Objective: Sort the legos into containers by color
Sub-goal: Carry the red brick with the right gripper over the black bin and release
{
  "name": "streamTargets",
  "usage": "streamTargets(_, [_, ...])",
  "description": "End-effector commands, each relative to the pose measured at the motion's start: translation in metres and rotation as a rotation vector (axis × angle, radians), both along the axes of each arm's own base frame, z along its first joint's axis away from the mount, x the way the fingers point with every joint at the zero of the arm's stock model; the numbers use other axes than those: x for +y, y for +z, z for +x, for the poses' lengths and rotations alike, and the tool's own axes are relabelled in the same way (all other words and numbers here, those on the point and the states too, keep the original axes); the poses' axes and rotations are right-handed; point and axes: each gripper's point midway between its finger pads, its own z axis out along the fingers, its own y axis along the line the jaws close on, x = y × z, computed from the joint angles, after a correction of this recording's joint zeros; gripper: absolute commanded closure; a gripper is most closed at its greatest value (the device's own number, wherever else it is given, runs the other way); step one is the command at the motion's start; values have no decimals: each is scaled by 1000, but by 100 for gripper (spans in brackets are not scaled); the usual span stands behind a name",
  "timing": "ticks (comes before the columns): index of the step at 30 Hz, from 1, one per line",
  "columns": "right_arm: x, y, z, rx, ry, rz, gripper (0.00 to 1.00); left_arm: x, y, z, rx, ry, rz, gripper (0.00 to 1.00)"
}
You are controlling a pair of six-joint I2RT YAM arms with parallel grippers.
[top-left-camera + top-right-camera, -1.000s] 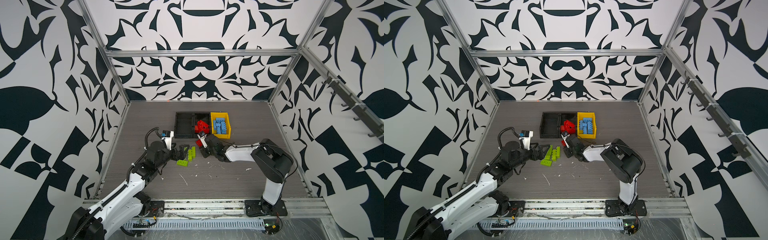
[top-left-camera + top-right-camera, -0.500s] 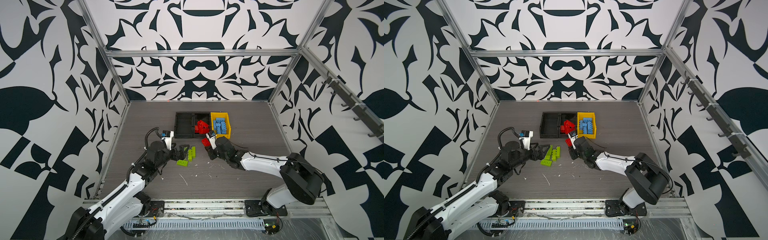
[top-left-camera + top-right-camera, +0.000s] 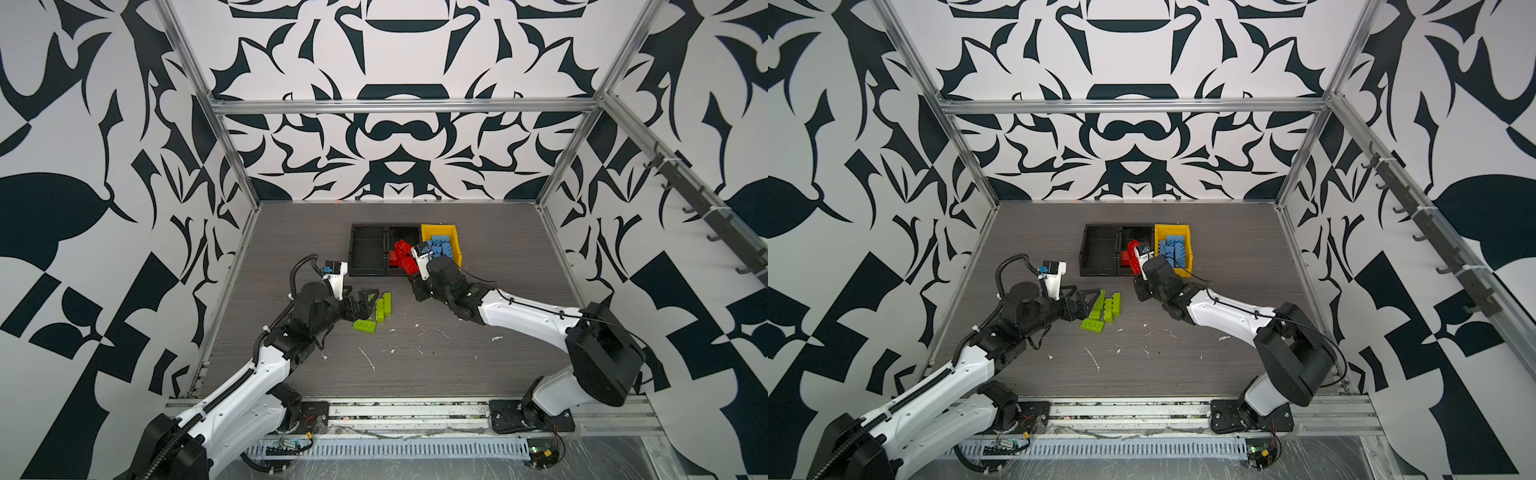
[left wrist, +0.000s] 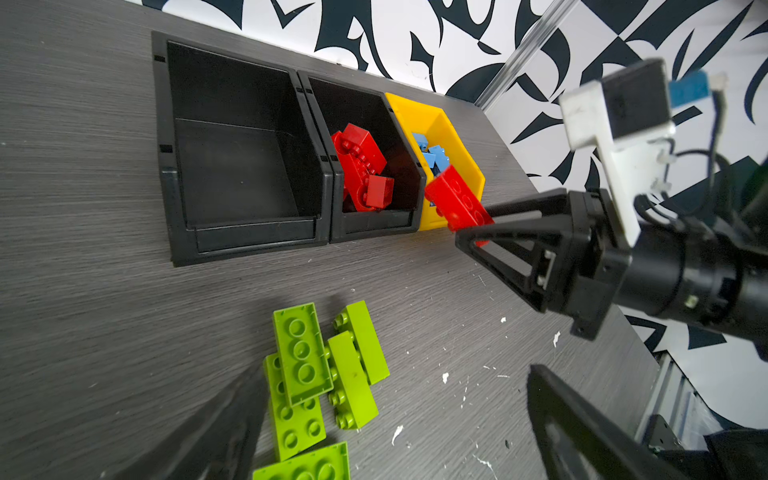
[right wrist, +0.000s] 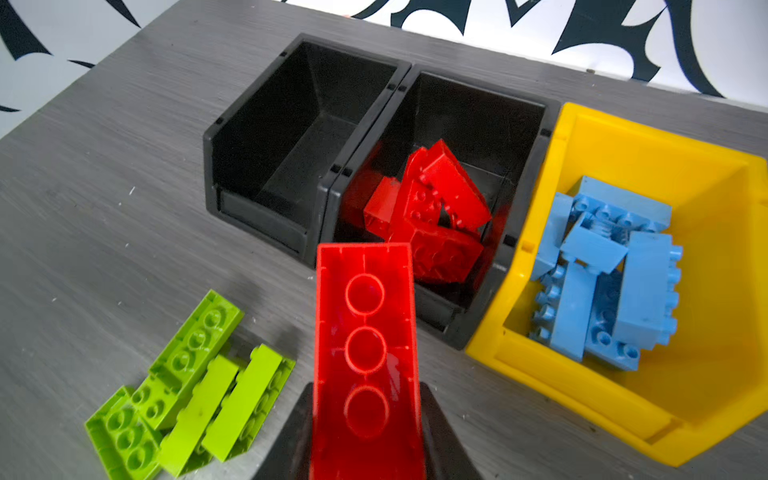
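with my right hand [image 4: 473,226] clamped on the red brick [image 5: 365,324], the brick's long axis points straight at the middle black bin [image 5: 469,116], just beyond its far end, where the other red bricks [image 5: 440,216] lie. my left hand [image 3: 368,301] hangs with jaws apart by the green bricks [image 4: 316,365], seemingly touching none.

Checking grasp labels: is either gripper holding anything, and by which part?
Right gripper clamps a red brick by its long sides at one end, the rest sticking out. Left gripper is open, holding nothing.
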Motion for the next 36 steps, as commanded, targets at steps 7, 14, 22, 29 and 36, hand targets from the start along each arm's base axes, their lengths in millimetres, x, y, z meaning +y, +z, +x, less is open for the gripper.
streamTargets(7, [11,18,61,-23,-33,-14,70,-2,8,3,-20,-3,-12,0])
streamTargets(14, [13,19,93,-21,-55,-6,70,-1,8,3,-21,-1,-13,0])
streamTargets(22, [10,8,117,3,-79,-16,68,-2,7,3,-16,-7,-10,0])
streamTargets(29, [6,7,130,18,-101,-33,48,-3,2,5,-3,-5,0,0])
streamTargets(36, [8,27,127,7,-91,0,27,1,1,8,-5,20,21,0])
